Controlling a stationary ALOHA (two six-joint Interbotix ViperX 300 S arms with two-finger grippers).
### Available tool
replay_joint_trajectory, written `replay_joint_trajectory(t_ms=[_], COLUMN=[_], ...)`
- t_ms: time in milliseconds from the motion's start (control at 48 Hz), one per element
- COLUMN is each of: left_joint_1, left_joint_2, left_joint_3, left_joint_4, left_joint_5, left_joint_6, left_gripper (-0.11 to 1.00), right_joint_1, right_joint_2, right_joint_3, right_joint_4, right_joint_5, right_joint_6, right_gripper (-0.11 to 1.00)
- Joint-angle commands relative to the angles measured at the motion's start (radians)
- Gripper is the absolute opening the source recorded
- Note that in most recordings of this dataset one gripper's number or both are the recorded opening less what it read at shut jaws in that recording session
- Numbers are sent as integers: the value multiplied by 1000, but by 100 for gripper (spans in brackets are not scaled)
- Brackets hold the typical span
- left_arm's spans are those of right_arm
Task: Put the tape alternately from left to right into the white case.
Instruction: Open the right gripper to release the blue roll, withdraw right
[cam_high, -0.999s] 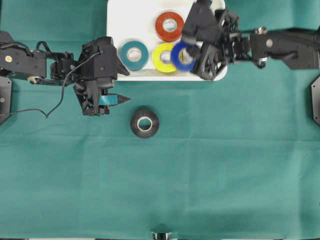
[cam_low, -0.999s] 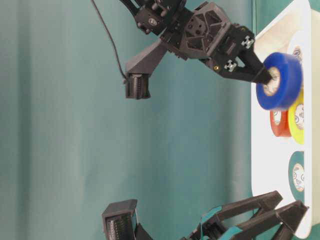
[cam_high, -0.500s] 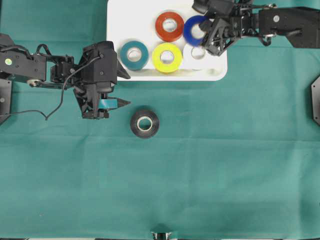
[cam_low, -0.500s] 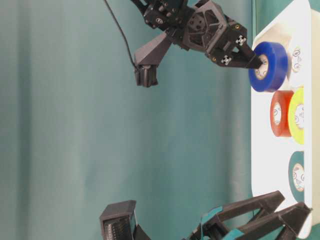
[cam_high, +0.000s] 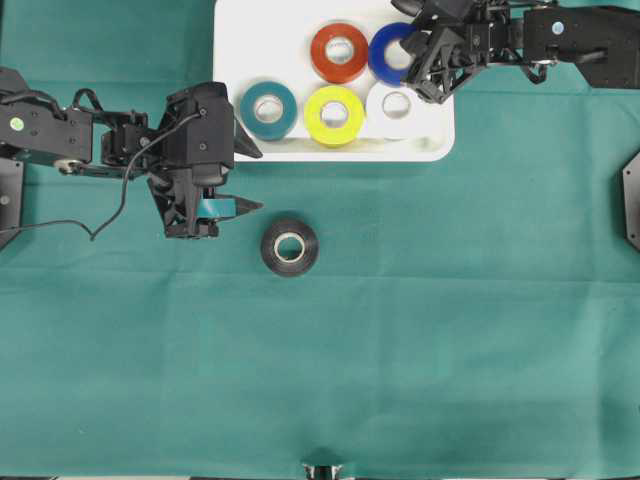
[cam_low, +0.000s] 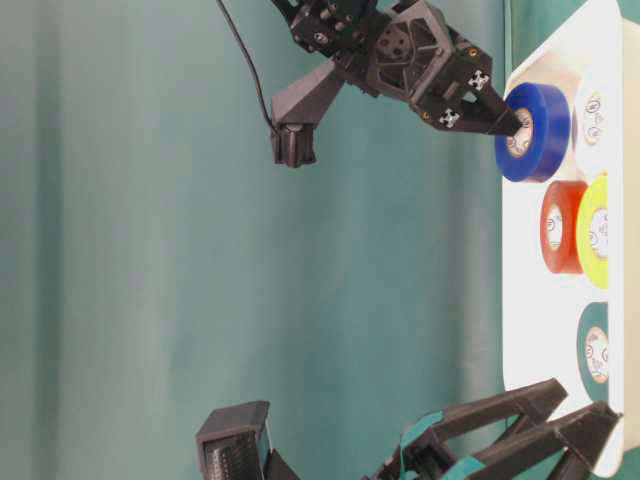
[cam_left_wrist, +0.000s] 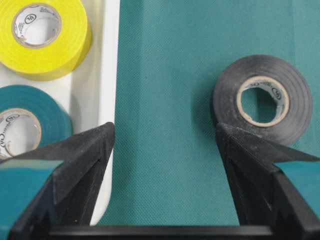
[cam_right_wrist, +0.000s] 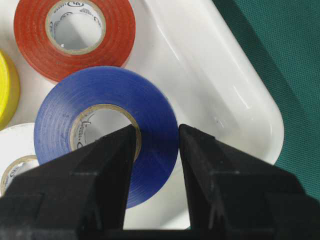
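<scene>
The white case (cam_high: 240, 40) sits at the back of the green cloth and holds the teal (cam_high: 268, 110), yellow (cam_high: 333, 115), white (cam_high: 396, 108) and red-orange (cam_high: 339, 52) tape rolls. My right gripper (cam_right_wrist: 157, 129) is shut on the wall of the blue roll (cam_right_wrist: 65, 110), one finger in its core. It holds the roll low in the case's back right corner, beside the red-orange roll. The black roll (cam_high: 290, 246) lies flat on the cloth in front of the case. My left gripper (cam_left_wrist: 165, 127) hangs open over bare cloth between the case rim (cam_left_wrist: 107, 75) and the black roll (cam_left_wrist: 227, 100).
A thin black cable (cam_high: 110, 215) trails from the left arm across the cloth at the left. Green cloth covers the whole table, with its front edge at the bottom of the overhead view.
My right gripper carried the blue roll from above the yellow and white rolls to the case's back right corner and brought it down. The left arm barely moved.
</scene>
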Motion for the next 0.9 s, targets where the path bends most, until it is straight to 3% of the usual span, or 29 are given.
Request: replay_joint_trajectory(t_ms=[0,562,666,812,874], left_joint_1=[-2,-3,-5,-6,-6], left_joint_2=[-18,-18,-18,-18,-18], left_joint_3=[-18,-18,-20,-20,-21], left_joint_4=[-3,-3,-3,-3,-2], left_joint_5=[-8,-8,-8,-9,-8], left_joint_6=[2,2,2,2,2], left_gripper=[80,80,80,80,80], right_joint_1=[-3,-12,-14,-14,-14], right_joint_2=[-25,-25,-25,-25,-25], right_joint_3=[-8,-3,-2,3,5], right_joint_4=[-3,-6,-6,-6,-6], right_joint_5=[-8,-2,-2,-2,-2], right_joint_6=[-2,-3,-5,-3,-3], right_gripper=[2,3,23,65,70])
